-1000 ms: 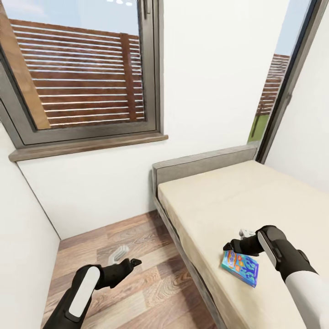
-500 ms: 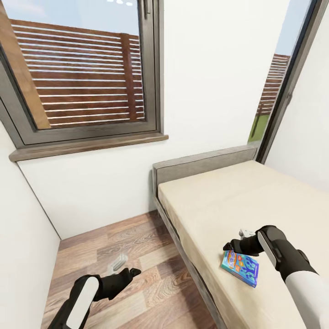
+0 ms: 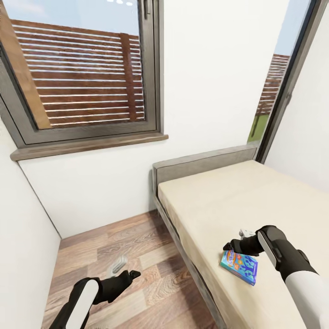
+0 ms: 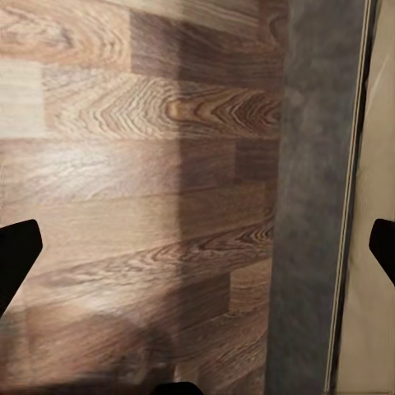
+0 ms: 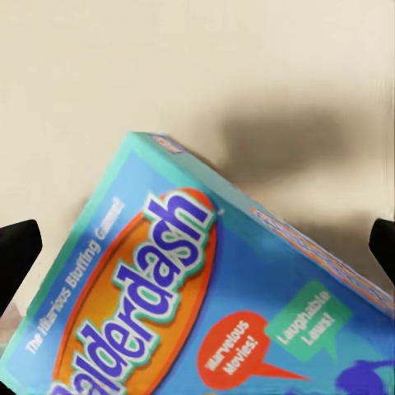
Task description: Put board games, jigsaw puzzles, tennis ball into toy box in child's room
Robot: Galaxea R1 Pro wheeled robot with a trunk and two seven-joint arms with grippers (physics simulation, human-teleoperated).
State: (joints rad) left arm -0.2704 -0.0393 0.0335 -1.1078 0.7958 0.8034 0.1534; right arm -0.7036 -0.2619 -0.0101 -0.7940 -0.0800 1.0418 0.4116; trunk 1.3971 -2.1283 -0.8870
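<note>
One blue board game (image 3: 239, 267) sat tilted at lower right on the bed (image 3: 219, 205), its far corner under the right gripper (image 3: 230, 249), whose grip I could not tell. Lower left, the left gripper (image 3: 124, 268) hung wide open over the floor (image 3: 151, 246).

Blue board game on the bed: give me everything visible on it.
The blue board game is a thin flat box, teal-edged, printed "Balderdash" in purple on an orange oval. It sits tilted, one end raised off the beige mattress, near the bed's floor-side edge. The right gripper is at its raised end; whether it grips is unclear.
</note>
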